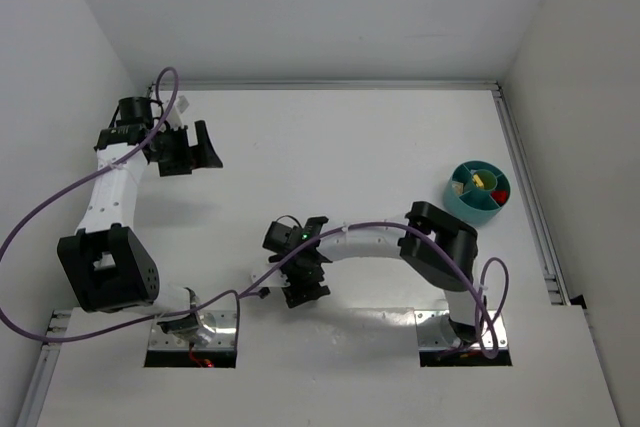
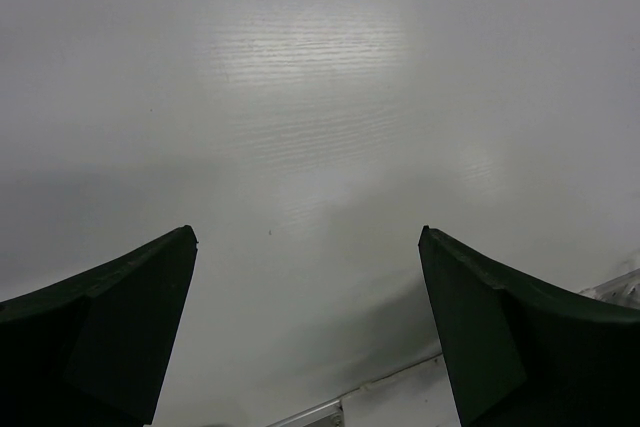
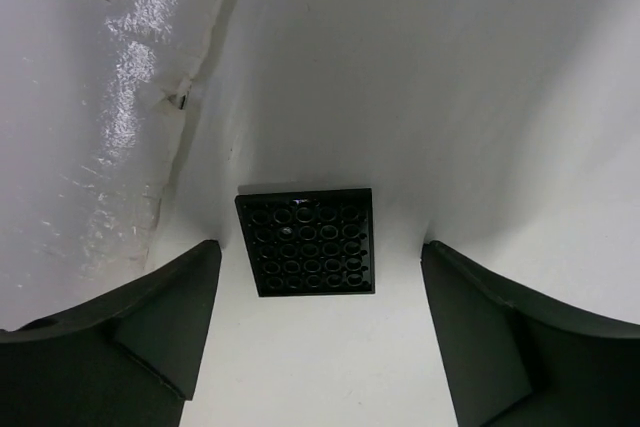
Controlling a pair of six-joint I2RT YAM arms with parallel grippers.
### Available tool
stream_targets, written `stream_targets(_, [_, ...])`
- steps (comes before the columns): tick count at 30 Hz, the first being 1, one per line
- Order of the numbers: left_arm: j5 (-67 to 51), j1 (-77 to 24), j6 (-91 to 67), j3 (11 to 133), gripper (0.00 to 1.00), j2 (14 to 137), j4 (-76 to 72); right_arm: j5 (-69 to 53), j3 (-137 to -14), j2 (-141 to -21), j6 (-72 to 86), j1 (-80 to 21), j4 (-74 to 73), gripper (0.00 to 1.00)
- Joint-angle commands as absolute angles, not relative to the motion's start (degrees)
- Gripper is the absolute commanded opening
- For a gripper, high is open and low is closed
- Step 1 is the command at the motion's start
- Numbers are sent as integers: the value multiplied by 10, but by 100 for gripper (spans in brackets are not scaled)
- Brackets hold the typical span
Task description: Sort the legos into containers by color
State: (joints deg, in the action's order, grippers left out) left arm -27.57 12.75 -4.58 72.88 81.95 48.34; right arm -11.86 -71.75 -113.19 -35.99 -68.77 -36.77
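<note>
A flat black square lego [image 3: 306,241] lies studs-down on the white table, just ahead of and between the tips of my right gripper [image 3: 320,247], which stands open and does not touch it. In the top view the right gripper [image 1: 303,287] hangs low over the near middle of the table and hides that plate. The round teal container [image 1: 478,190] sits at the right, with a yellow lego [image 1: 483,180] and a red lego [image 1: 499,193] in its compartments. My left gripper [image 1: 190,152] is at the far left, open; its wrist view shows the left gripper [image 2: 306,232] over bare table.
An aluminium rail [image 1: 525,187] runs along the table's right edge, close beside the teal dish. White walls enclose the table at the back and both sides. A strip of rail [image 2: 320,412] shows below the left gripper.
</note>
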Motion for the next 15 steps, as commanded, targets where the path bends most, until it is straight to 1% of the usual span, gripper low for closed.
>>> stream_targets(1, [-278,133,-54,730,100,802,468,-113,-683,-1127,-345,-687,-338,78])
stream_targets(7, [-283,133,-54,730,100,807,468,-119,-643,-1110,-340,-682,-308,64])
stream_targets(12, [-288,133,-54,736,100,820,468,-129,-614,-1105,-340,-682,-292,60])
stream_targets(15, [-288,133,-54,741,100,820,468,-129,-594,-1099,-334,-682,-278,60])
